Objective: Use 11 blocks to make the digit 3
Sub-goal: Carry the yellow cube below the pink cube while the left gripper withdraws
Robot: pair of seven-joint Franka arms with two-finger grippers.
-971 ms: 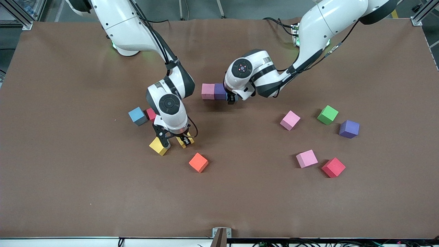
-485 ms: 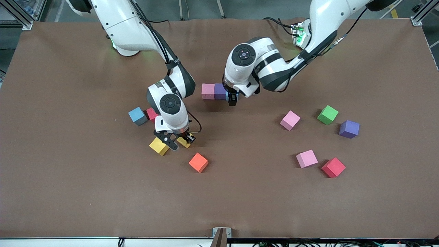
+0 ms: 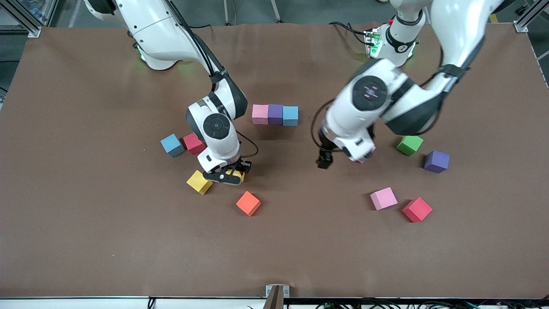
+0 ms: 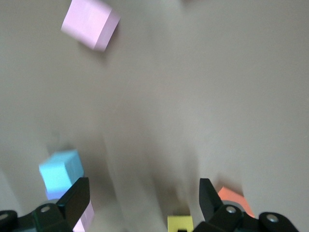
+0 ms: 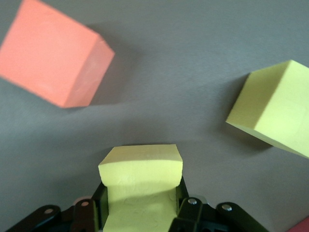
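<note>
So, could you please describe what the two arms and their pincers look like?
Both arms are glossy white with rounded shells and black bands at the joints. A dark round cap with small markings tops each wrist. Black cables run along the forearms, looping near the wrists. The left pincer and right pincer are black with blunt fingers.

R gripper (image 5: 141,212) at the near edge of its own cam, black fingers (image 5: 186,212) clamped either side of a yellow block (image 5: 141,181), which sits w/ its pale top face up and sticks out past the finger tips over the brown table (image 5: 193,72). A 2nd yellow block (image 5: 275,108) lies apart from the held one, turned at an angle, partly cut off by the frame edge, shadow under it. An orange cube (image 5: 50,60) also lies well apart from both, tilted corner-on, dark shadow beside it; a sliver of red (image 5: 301,226) shows at one corner, can't tell what it is.
</note>
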